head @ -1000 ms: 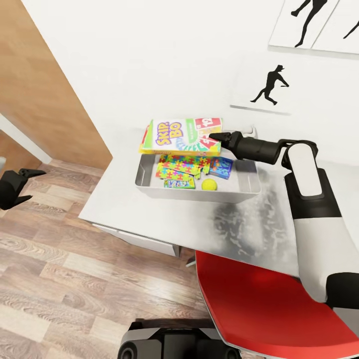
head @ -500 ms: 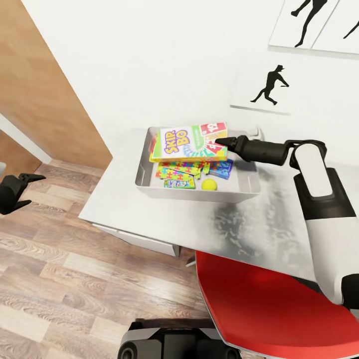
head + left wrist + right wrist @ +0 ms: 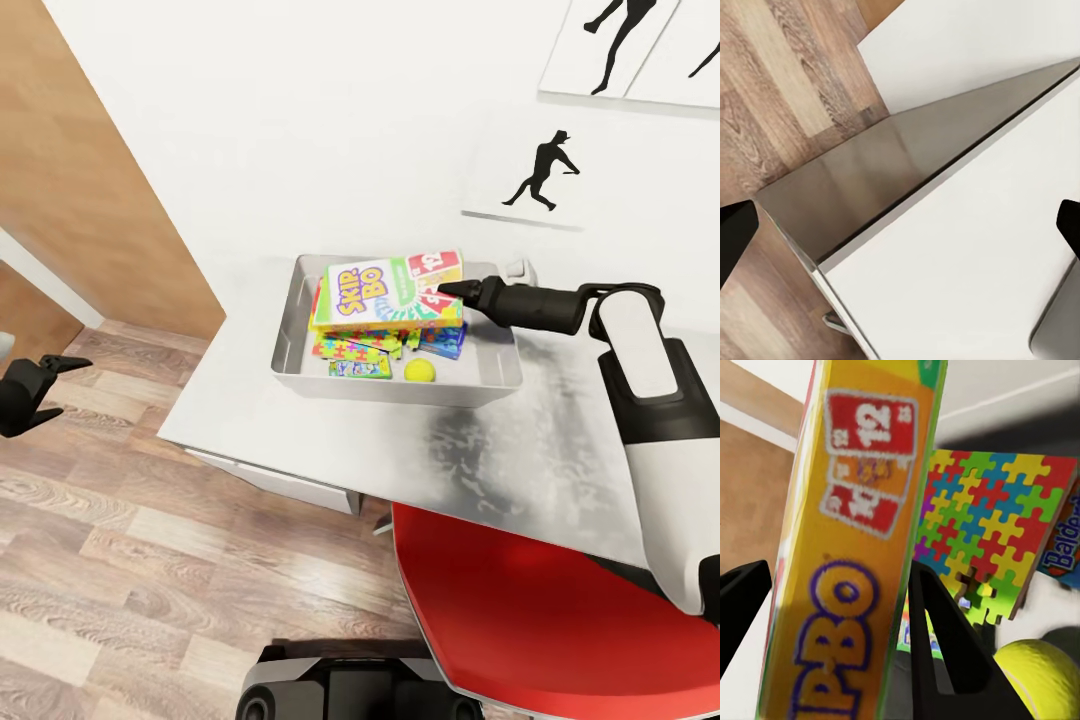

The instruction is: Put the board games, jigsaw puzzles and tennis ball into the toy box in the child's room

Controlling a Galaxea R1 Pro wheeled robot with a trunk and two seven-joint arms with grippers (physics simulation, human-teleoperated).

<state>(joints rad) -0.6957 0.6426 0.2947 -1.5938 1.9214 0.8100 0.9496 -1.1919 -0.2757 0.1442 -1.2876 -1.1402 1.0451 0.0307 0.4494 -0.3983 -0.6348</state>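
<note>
Head view: right end effector (image 3: 447, 290) grips board game (image 3: 388, 291) over toy box (image 3: 288, 340).

We read "SKIP-BO" on the green-edged board game (image 3: 388, 291), "12" on its red card art, "Balder…" on the blue board game (image 3: 1061, 556)

You get bright, even light with no visible lamp. On the table (image 3: 480, 450) a soft mottled grey shadow lies beneath the right arm, and the toy box (image 3: 300, 340) is dimmer inside its walls. The head view is sharp. Your right wrist view is blurred up close: the Skip-Bo game box (image 3: 862, 547) and tennis ball (image 3: 1039, 679) look soft.
</note>
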